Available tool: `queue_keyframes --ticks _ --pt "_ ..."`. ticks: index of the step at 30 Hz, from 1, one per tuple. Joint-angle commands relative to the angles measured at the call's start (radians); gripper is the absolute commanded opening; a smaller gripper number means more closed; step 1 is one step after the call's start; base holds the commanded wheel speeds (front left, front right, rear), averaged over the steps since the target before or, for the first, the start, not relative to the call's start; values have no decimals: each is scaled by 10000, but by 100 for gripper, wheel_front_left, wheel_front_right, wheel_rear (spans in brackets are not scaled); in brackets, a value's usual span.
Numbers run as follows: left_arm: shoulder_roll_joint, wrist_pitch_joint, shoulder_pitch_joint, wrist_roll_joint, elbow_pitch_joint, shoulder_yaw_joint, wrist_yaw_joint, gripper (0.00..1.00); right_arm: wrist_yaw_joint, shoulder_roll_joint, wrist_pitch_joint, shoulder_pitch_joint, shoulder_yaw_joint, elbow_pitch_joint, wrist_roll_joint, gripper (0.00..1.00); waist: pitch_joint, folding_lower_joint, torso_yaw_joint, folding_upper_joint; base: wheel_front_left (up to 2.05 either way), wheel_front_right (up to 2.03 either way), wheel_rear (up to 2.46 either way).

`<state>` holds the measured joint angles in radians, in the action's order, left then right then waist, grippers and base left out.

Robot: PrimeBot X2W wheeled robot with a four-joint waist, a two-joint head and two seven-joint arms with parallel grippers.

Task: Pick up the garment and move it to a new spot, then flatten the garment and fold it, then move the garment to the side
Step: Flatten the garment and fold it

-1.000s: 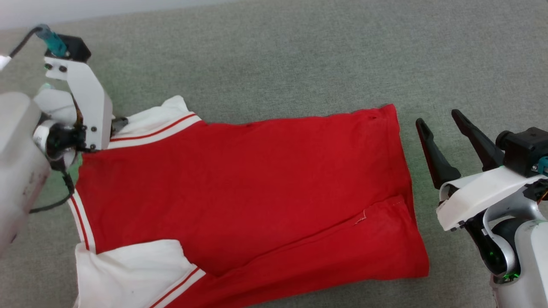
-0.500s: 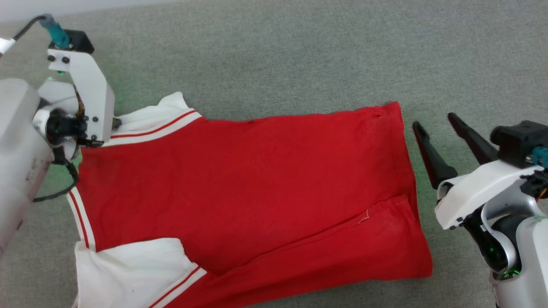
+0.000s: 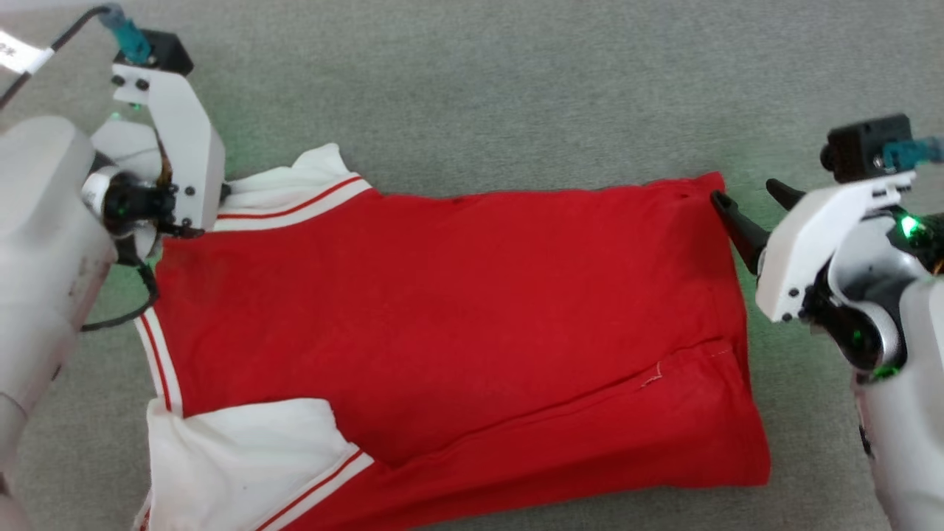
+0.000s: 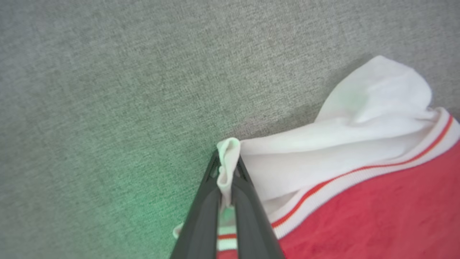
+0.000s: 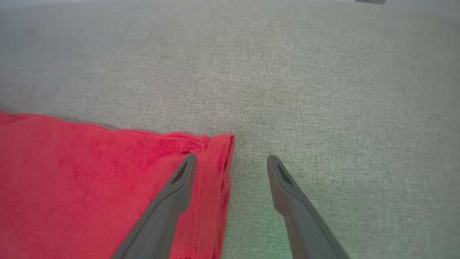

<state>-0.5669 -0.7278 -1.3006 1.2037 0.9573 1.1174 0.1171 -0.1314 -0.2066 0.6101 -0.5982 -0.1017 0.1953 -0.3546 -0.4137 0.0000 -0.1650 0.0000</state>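
Note:
The garment [image 3: 442,317], red with white sleeves and red-striped trim, lies spread on the grey surface, hem toward the right. My left gripper [image 4: 227,169] is shut on a fold of the white sleeve [image 4: 323,158] at the shirt's far left corner; in the head view its fingers are hidden behind the white wrist bracket [image 3: 184,147]. My right gripper [image 5: 231,160] stands open over the far right hem corner [image 5: 219,144], one finger above the red cloth, the other above bare surface. In the head view the right gripper [image 3: 748,199] sits at the hem's upper corner.
Grey woven fabric surface [image 3: 516,88] runs all around the shirt. The near sleeve [image 3: 236,457] lies folded at the lower left. A black cable [image 3: 118,310] hangs from the left arm beside the collar.
My left gripper has shut on the white sleeve fold. The right gripper has moved down and in to the hem corner. The camera has shifted, moving the scene slightly right and up.

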Motion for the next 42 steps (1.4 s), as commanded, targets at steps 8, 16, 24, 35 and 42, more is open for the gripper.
queue_keyframes --ticks 8,16,24,35,42 --pt "353 245 85 -85 198 113 48 0 16 76 1111 -1288 -580 1834 -354 100 -220 0 319 0 0 0 0" --pt "484 591 -106 -13 374 2 91 0 16 148 1611 -1914 -1015 3431 -504 0 -260 0 441 0 0 0 0" --pt "450 1020 -384 184 88 -174 126 0 16 -361 920 -1811 -1182 3198 -745 0 96 0 767 0 0 0 0" --pt "-438 1365 62 635 -1926 -257 132 0 16 -1554 805 -575 -1475 1148 -1385 0 806 0 1383 0 0 0 0" --pt "-1358 1199 1044 962 -4080 -265 -360 0 16 -2238 1346 900 -999 -620 -1608 0 1317 0 1820 0 0 0 0"
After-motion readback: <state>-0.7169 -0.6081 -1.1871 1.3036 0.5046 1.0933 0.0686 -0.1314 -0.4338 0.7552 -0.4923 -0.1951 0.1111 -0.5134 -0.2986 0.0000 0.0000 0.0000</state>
